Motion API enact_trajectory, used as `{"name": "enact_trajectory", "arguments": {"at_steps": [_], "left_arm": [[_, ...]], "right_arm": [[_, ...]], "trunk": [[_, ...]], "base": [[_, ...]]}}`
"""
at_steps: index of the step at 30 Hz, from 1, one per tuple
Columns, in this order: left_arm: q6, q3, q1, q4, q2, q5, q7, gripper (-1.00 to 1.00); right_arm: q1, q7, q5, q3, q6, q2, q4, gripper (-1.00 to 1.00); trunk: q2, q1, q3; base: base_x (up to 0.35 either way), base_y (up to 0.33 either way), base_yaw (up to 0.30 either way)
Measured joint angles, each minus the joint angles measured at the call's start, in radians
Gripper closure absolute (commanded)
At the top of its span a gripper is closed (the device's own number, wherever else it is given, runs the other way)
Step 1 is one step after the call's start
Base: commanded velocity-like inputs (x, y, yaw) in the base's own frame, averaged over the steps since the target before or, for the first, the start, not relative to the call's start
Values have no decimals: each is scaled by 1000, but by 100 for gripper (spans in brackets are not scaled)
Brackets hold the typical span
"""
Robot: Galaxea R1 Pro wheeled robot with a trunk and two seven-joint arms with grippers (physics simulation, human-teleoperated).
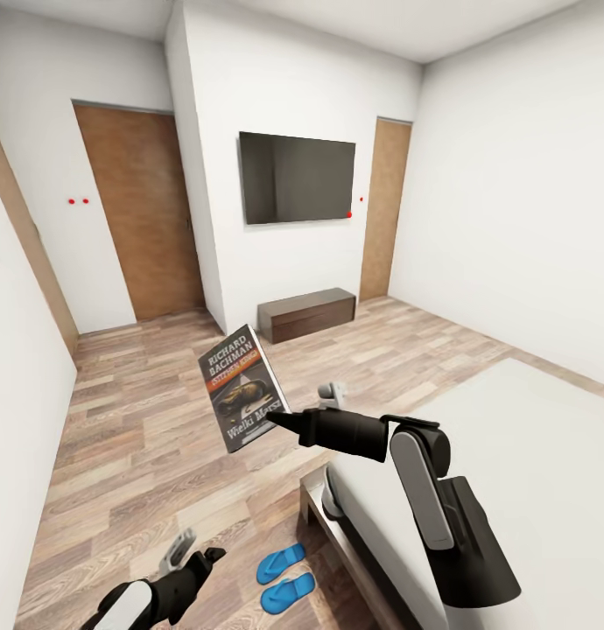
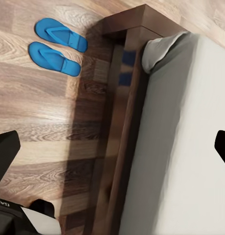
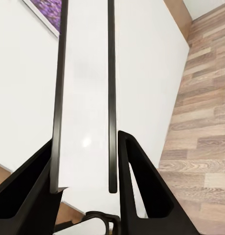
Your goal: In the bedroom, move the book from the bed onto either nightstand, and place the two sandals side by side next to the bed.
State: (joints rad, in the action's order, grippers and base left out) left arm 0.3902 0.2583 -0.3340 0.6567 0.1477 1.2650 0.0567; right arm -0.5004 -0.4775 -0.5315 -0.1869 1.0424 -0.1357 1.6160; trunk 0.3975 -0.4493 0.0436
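My right gripper (image 1: 280, 423) is shut on the lower corner of the book (image 1: 241, 389), holding it upright in the air above the wood floor, just off the bed's foot. In the right wrist view the book (image 3: 85, 98) runs edge-on between the two black fingers (image 3: 142, 191). The two blue sandals (image 1: 280, 563) (image 1: 287, 592) lie side by side on the floor by the bed's corner, and appear in the left wrist view too (image 2: 61, 34) (image 2: 54, 58). My left gripper (image 1: 193, 560) hangs open and empty just left of them. The bed (image 1: 530, 437) fills the lower right. The nightstand is out of view.
A black wall screen (image 1: 298, 178) hangs on the far wall above a long low dark cabinet (image 1: 306, 313). Brown doors stand at the far left (image 1: 140, 210) and far right (image 1: 382, 210). The bed's dark frame (image 2: 124, 127) edges the floor.
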Motion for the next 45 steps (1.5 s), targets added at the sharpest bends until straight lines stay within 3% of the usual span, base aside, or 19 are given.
{"name": "enact_trajectory", "arguments": {"at_steps": [10,31,45], "left_arm": [[1,13,-24,-53,-7,3,-9,-100],[1,15,-25,-56,-8,4,-14,-100],[1,16,-25,-56,-8,3,-15,-100]], "right_arm": [[-1,-22,-1,3,0,33,0,100],[0,-22,2,2,0,35,0,100],[0,-22,2,1,-1,35,0,100]], "trunk": [[0,0,0],[0,0,0],[0,0,0]], "base": [[0,0,280],[3,4,280],[141,185,281]]}}
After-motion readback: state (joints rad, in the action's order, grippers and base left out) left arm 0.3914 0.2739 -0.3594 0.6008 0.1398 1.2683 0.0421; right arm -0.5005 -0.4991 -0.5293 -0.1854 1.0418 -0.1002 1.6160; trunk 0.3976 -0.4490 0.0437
